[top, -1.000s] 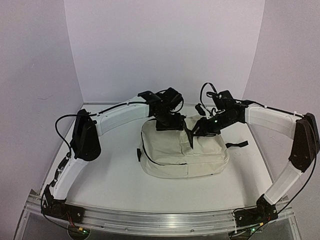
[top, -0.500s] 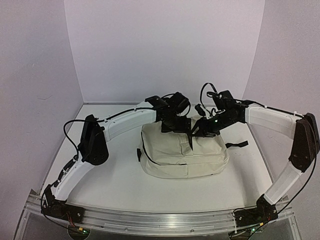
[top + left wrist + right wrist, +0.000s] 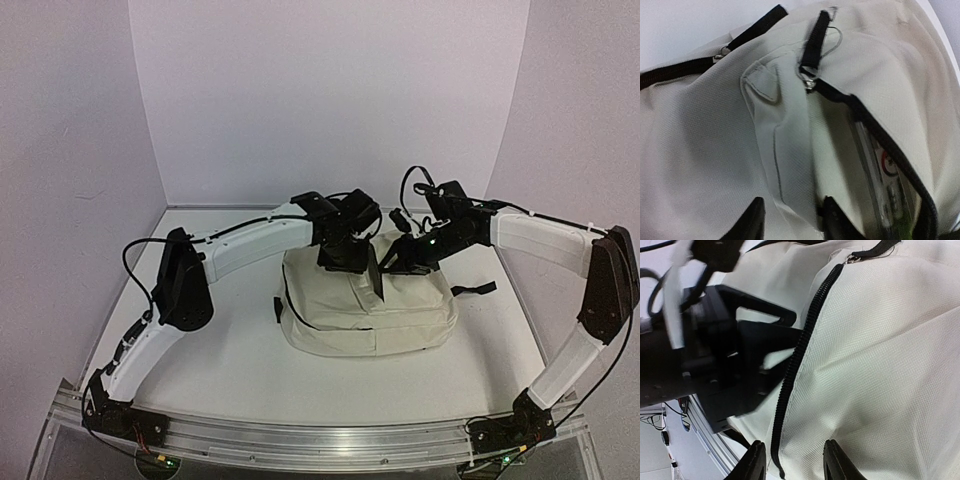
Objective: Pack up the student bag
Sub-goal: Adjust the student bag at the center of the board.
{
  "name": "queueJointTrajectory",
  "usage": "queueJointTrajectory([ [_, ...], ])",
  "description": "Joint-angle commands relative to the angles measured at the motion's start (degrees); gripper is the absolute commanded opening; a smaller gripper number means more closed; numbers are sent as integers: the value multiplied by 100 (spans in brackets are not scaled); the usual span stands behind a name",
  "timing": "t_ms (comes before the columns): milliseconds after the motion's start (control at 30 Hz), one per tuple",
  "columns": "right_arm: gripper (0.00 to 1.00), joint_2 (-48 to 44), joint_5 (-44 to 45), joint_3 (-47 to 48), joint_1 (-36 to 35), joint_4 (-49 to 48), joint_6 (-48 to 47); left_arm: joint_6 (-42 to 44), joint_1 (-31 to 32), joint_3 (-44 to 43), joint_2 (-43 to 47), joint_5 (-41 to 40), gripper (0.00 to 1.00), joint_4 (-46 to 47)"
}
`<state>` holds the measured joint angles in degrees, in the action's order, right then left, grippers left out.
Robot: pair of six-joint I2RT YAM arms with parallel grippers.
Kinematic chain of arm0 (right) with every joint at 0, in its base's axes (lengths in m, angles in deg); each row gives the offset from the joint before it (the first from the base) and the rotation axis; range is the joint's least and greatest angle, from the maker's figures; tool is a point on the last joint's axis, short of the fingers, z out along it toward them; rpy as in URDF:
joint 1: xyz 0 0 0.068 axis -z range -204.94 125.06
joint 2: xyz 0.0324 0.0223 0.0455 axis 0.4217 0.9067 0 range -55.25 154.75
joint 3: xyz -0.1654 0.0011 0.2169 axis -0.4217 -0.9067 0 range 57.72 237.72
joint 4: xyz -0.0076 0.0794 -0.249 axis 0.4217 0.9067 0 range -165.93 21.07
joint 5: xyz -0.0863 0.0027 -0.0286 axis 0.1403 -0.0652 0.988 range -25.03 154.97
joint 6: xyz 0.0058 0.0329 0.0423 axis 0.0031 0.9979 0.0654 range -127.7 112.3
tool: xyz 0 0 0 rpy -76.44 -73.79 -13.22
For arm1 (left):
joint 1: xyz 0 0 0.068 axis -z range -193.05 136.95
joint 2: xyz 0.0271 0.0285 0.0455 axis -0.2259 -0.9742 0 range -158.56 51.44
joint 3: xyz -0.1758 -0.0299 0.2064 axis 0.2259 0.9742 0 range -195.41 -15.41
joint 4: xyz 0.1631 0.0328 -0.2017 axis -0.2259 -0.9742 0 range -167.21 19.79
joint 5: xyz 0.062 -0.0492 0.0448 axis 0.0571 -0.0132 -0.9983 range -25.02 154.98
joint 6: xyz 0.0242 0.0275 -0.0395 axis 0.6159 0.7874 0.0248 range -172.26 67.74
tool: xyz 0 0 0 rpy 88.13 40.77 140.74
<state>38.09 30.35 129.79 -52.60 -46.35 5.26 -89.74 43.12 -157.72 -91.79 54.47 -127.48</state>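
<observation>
I see the student bag lying flat in the middle of the bench, its long axis running left to right and its zippered opening toward the far wall. My right tool is open over the fabric beside the zipper. The left tool straddles a cream fold, but I cannot tell whether it is clamped.

Left arm: elbow raised at the left side, forearm reaching forward and to the right toward the table's middle.
Left gripper: pointing down, fingers straddling a fold of the student bag.
Right arm: elbow high at the right, forearm stretched leftward toward the centre.
Right gripper: angled down and left, just beside the left gripper, fingers partly open at the student bag's zipper edge.
</observation>
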Motion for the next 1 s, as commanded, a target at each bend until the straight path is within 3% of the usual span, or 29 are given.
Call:
queueJointTrajectory([
  [0,38,-21,-97,188,15,-73,40,-90,-36,505,1149,452,25,-28],
  [167,33,64,-93,170,13,-119,14,-255,-82,1185,1556,1009,2,542],
  [433,26,265,82,361,-114,-277,39,-225,-223,1374,1743,1203,1,705],
  [533,23,306,264,536,-111,-269,3,-373,-218,1368,1723,903,42,686],
  [600,23,291,338,592,-112,-271,37,-509,-208,1125,1539,654,58,493],
  [733,22,275,364,705,-111,-277,134,-389,-151,221,916,254,67,-6],
  [967,18,143,736,741,-115,-269,165,-555,-150,-244,369,98,68,-138],
])
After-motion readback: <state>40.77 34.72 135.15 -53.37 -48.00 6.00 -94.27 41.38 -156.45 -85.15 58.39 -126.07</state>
